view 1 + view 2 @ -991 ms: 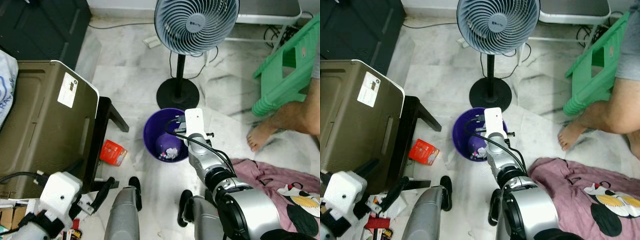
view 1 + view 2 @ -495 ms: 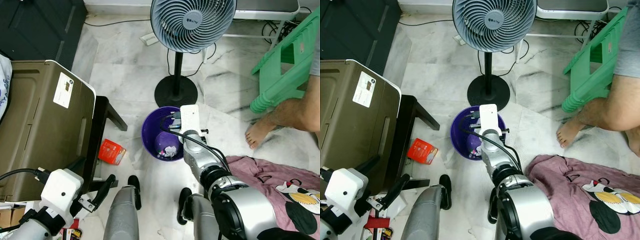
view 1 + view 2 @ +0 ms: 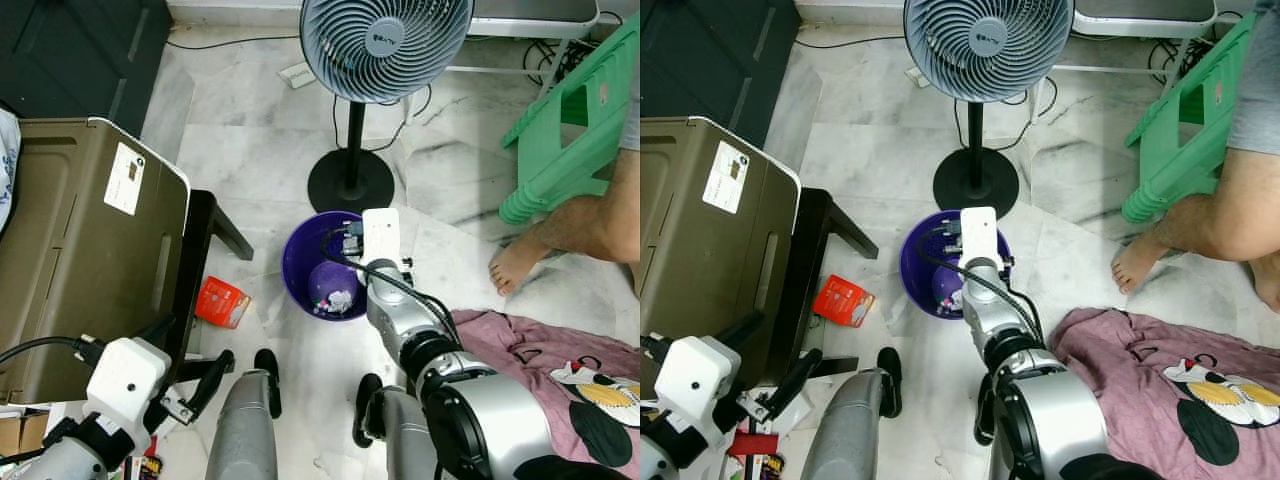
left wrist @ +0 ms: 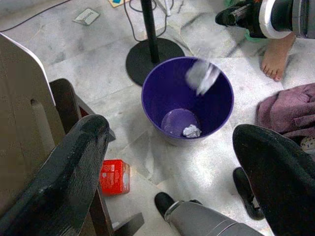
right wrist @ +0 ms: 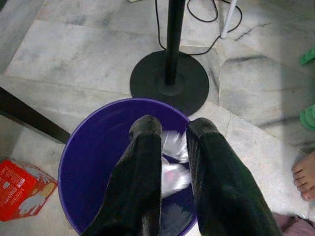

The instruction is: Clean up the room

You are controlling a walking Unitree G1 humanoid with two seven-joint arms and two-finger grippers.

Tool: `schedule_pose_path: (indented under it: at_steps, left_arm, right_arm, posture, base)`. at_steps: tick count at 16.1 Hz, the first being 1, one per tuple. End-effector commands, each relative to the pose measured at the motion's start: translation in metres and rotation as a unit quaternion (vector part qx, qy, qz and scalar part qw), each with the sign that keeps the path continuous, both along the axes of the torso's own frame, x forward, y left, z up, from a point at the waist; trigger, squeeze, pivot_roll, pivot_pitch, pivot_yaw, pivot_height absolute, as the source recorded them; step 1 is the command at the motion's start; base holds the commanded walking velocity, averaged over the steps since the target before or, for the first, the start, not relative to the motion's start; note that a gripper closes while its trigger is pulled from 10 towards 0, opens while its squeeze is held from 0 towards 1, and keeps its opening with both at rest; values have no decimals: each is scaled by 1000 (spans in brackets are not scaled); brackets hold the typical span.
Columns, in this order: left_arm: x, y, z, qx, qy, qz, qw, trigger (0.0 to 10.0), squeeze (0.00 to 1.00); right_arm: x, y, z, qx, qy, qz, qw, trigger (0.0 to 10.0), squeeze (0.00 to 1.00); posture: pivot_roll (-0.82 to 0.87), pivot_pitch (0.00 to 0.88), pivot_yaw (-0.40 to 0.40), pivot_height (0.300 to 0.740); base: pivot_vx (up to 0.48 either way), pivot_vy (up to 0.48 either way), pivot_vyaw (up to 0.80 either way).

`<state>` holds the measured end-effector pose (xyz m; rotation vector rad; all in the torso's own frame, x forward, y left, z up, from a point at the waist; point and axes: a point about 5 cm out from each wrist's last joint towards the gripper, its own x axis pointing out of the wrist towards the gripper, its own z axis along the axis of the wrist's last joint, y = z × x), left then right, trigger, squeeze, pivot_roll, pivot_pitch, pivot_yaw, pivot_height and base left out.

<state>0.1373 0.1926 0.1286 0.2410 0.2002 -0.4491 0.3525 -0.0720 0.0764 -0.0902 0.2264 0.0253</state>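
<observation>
A purple bin (image 3: 322,262) is seen on the marble floor (image 3: 250,150) at the centre of the left eye view, just below the black round base of a standing fan (image 3: 385,45). The right end effector (image 5: 172,129) is held over the bin's mouth; in the right wrist view its two black fingers (image 5: 142,162) are parted by a narrow gap and nothing is gripped between them. Through that gap a blurred piece of white paper (image 5: 172,162) is seen inside the bin, apparently in mid-air, though the blur leaves this uncertain; in the left wrist view the same paper (image 4: 202,76) is smeared near the bin's rim, and another crumpled white scrap (image 4: 191,131) lies on the bin's bottom. The left end effector (image 4: 172,167) is held low at the lower left of the head views, its fingers (image 4: 64,167) spread wide apart and empty. A red packet (image 3: 224,303) lies on the floor to the left of the bin, beside a dark stool leg. A person's bare foot (image 3: 512,268) rests on the floor at the right, near a green plastic stool (image 3: 570,120), and a maroon cloth (image 3: 540,345) lies at the lower right.
</observation>
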Motion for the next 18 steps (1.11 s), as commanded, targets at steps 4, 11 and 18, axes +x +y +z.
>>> schedule_pose_path:
  at_steps: [4, 11, 18]
  left_arm:
    - [4, -1, -4, 3, 5, 6, 1000, 10000, 0]
    - [58, -12, 1, 10, -85, 47, 995, 10000, 0]
    - [114, -46, 5, -34, -128, 68, 989, 10000, 0]
  right_arm:
    - [-1, 7, 0, 9, 6, 17, 1000, 10000, 1000]
    - [-16, 27, 0, -24, -57, 177, 982, 10000, 1000]
    - [-34, -23, 7, -19, -101, 110, 989, 10000, 102]
  posture:
    - [337, 401, 64, 740]
    - [225, 276, 51, 740]
    - [87, 104, 45, 740]
  base:
    - [0, 0, 0]
    - [0, 0, 0]
    - [0, 0, 0]
